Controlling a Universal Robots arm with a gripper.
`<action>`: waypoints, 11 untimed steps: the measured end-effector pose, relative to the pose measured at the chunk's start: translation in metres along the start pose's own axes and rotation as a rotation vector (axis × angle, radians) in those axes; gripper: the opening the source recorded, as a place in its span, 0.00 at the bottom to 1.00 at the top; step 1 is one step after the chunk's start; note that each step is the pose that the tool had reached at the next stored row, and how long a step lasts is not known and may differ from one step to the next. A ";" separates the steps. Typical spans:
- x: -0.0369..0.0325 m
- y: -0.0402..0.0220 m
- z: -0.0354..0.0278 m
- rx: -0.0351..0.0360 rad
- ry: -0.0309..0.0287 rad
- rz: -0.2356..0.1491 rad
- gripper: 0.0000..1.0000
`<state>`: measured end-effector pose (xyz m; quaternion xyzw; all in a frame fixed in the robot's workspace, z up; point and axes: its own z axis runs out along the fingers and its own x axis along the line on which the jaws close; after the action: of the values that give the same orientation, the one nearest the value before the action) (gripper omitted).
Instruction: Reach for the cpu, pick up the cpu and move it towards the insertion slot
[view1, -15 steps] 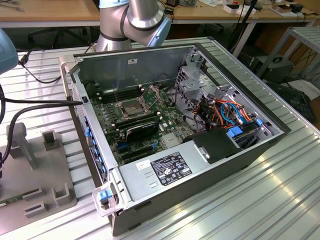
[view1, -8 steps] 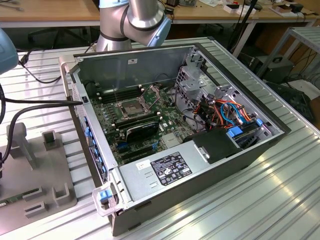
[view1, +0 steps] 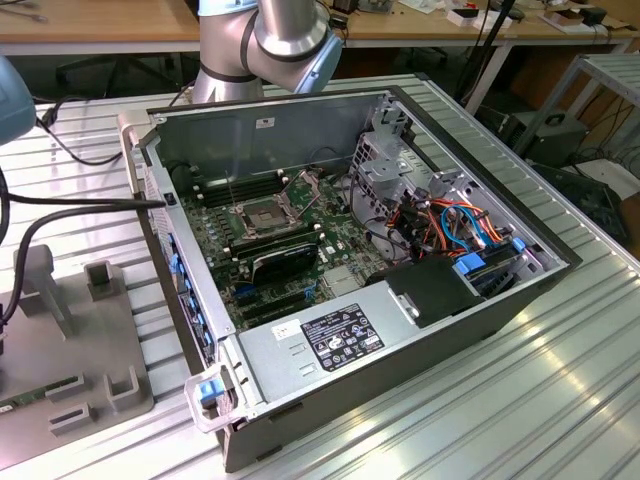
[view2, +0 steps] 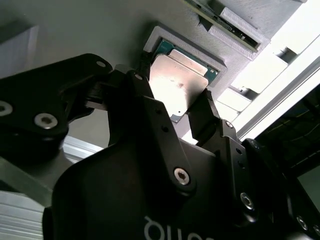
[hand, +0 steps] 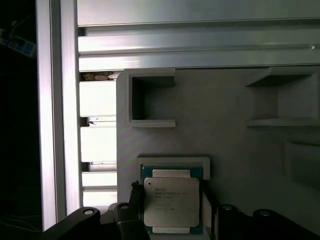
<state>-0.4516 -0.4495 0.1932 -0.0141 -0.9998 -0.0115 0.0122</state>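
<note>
Exterior view first: the insertion slot (view1: 262, 215) sat on the board inside the computer case (view1: 520, 300), at about two o'clock from the grey fixture plate (view1: 90, 385) on the exterior view's left. Second wrist view: the gripper (view2: 174, 82) hung over the cpu (view2: 180, 75), which lay flat in a grey nest, dead ahead at the gripper's twelve o'clock, with a black finger (view2: 141, 70) beside each of two opposite edges. First wrist view: the jaws stood apart with the cpu (hand: 171, 202) squarely between them, its edges parallel to them. Whether they touched it I couldn't judge.
</note>
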 end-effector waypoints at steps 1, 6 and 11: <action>0.0000 0.0000 -0.0009 0.0000 0.0000 0.000 0.55; 0.0002 0.0002 -0.0067 0.0000 0.0000 0.000 0.55; 0.0004 0.0003 -0.0147 0.0000 0.0000 0.000 0.55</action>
<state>-0.4516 -0.4495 0.2079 -0.0141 -0.9998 -0.0115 0.0122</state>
